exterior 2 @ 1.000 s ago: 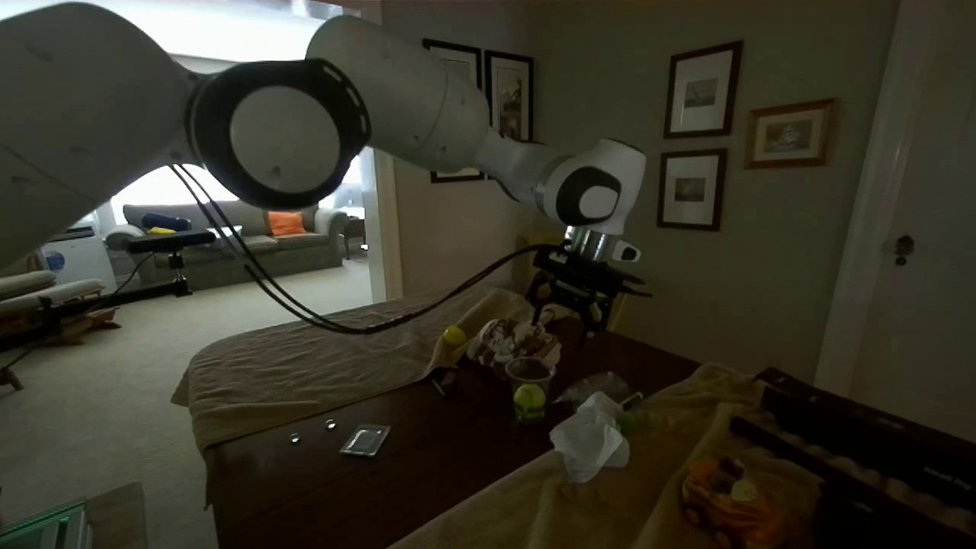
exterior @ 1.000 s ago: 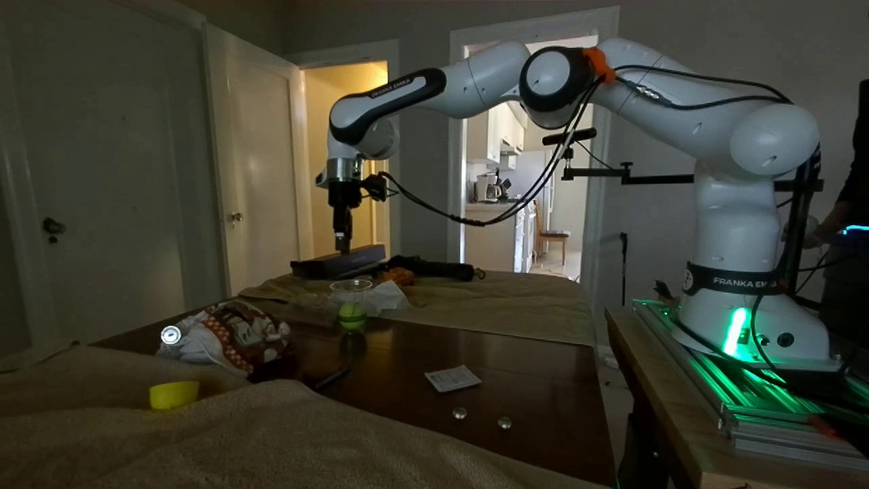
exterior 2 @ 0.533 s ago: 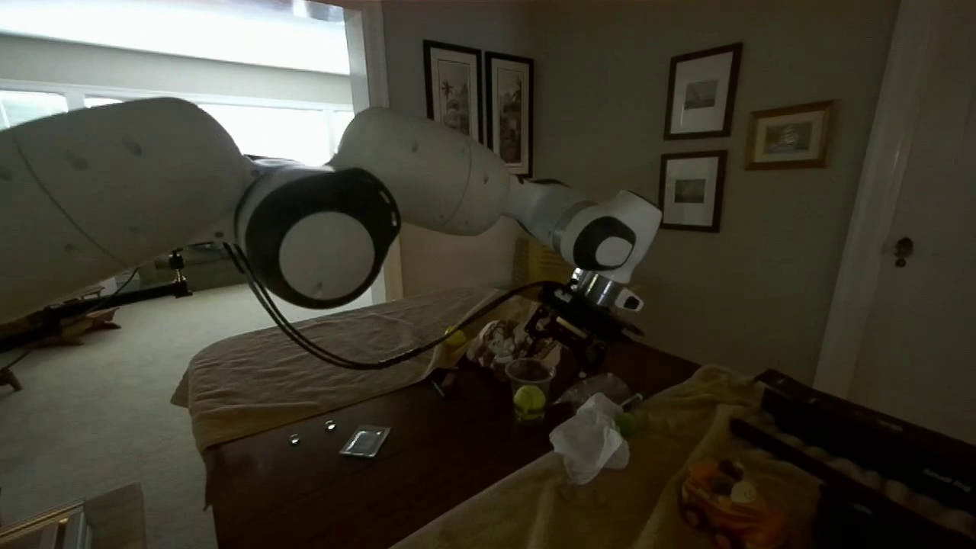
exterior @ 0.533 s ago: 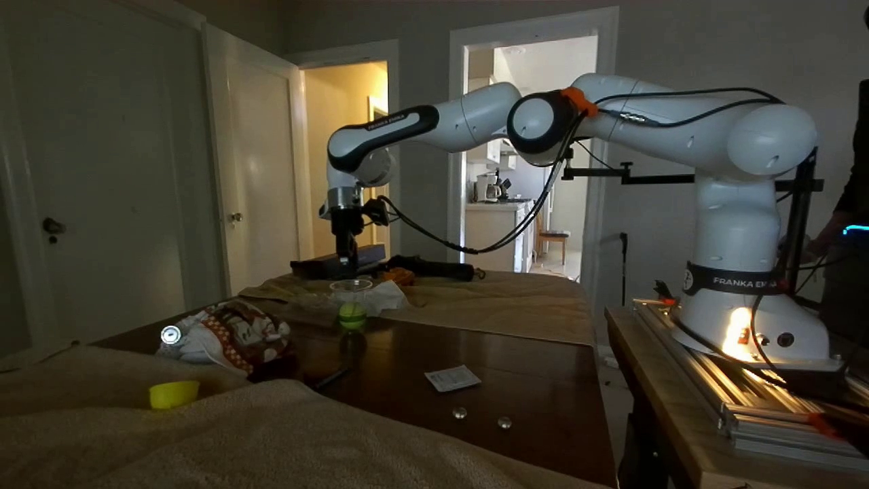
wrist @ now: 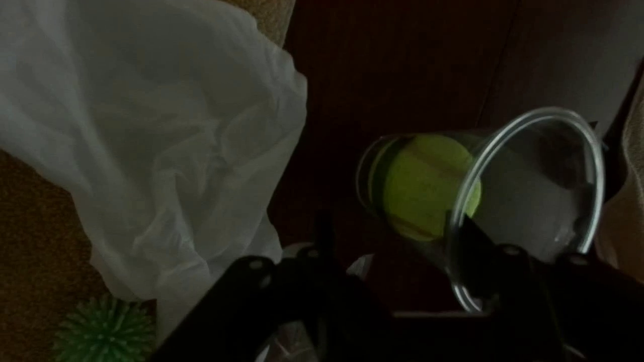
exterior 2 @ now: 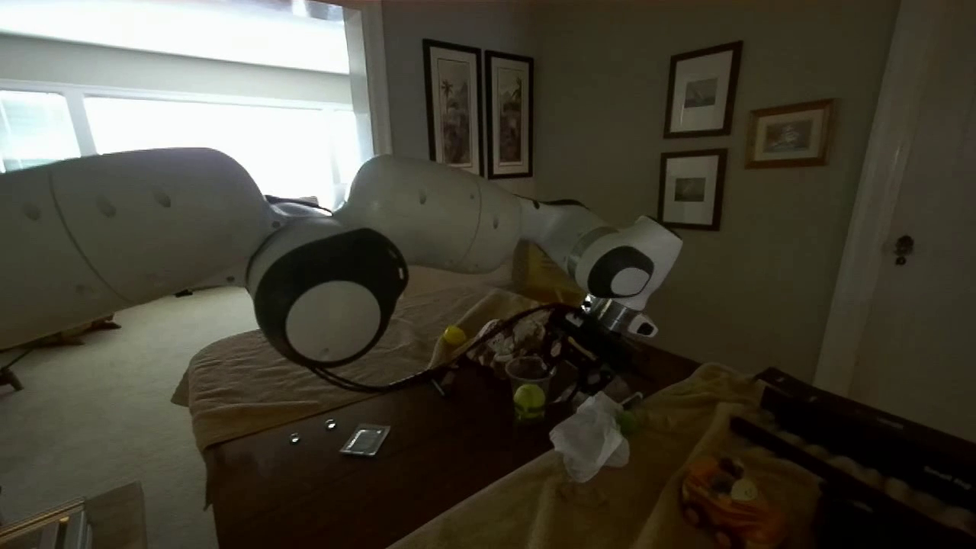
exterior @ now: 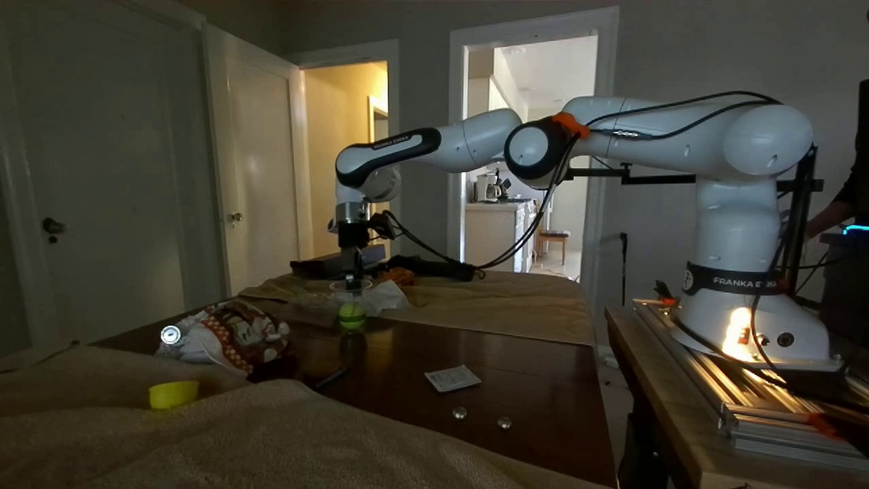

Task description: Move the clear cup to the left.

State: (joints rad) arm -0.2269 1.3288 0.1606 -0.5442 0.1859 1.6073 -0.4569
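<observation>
The clear cup [wrist: 533,186] stands upright on the dark table, with a yellow-green tennis ball [wrist: 427,186] visible low inside it. In both exterior views the cup [exterior: 342,303] sits under the arm's end. My gripper [wrist: 390,221] points down at the cup's rim with its jaws parted. One finger [wrist: 483,251] reaches inside the rim, and the other finger [wrist: 324,236] is outside the cup wall, with dark table showing in the gap. In an exterior view the gripper [exterior 2: 570,372] is just beside and above the cup [exterior 2: 518,375].
Crumpled white plastic [wrist: 191,151] lies close beside the cup, near a green spiky ball [wrist: 108,332]. A snack bag [exterior: 234,333], a yellow cup-like piece [exterior: 174,394], a pen [exterior: 331,378], a silver packet [exterior: 453,378] and an orange toy car [exterior 2: 728,499] lie around.
The arm has come down from well above to the cup's rim, shifting slightly sideways at the end. The fingers now stand nearer each other. The cup has not moved.
</observation>
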